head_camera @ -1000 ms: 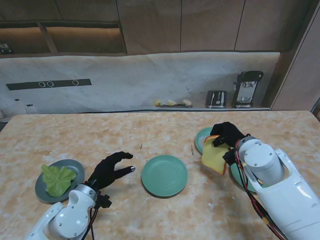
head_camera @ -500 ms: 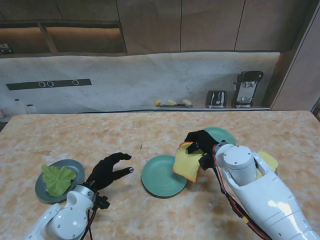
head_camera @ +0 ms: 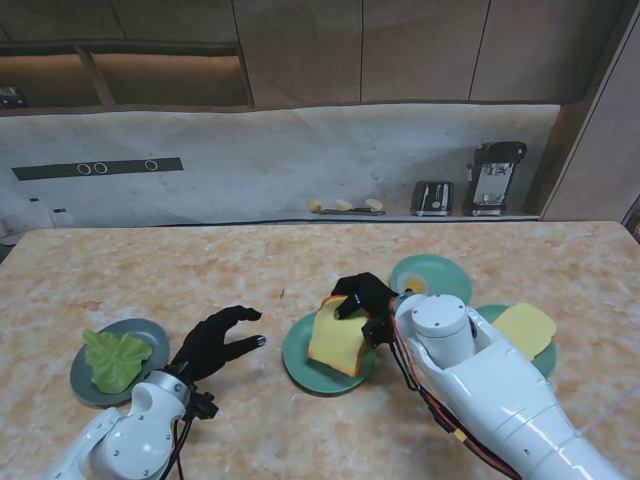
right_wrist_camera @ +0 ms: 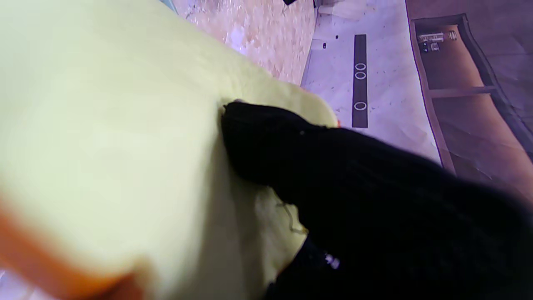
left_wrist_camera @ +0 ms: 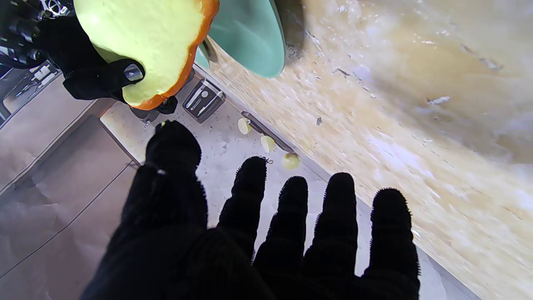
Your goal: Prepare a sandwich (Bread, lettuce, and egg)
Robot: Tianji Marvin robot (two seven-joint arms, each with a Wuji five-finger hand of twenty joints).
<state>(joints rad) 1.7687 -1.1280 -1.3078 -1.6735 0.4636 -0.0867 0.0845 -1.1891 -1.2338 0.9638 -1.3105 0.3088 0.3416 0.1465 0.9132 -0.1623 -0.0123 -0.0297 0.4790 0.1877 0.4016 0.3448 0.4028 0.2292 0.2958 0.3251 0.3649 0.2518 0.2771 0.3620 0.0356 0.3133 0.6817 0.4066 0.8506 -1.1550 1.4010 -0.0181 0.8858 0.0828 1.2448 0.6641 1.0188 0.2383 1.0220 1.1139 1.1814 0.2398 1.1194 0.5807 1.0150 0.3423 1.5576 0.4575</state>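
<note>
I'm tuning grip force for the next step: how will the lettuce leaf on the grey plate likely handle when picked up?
The lettuce leaf looks thin and ruffled, so it will probably flop and fold rather than hold shape like the bread slice in the right hand. It likely weighs little; a light pinch should do. It lies loose on the grey plate, so a push may just slide it.

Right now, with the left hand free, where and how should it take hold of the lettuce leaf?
Pinch the lettuce leaf by its raised, ruffled edge on the side facing the left hand, coming from above and from the right. It lies flat on the grey plate, so probably only the rim gives the fingers something to catch.
</note>
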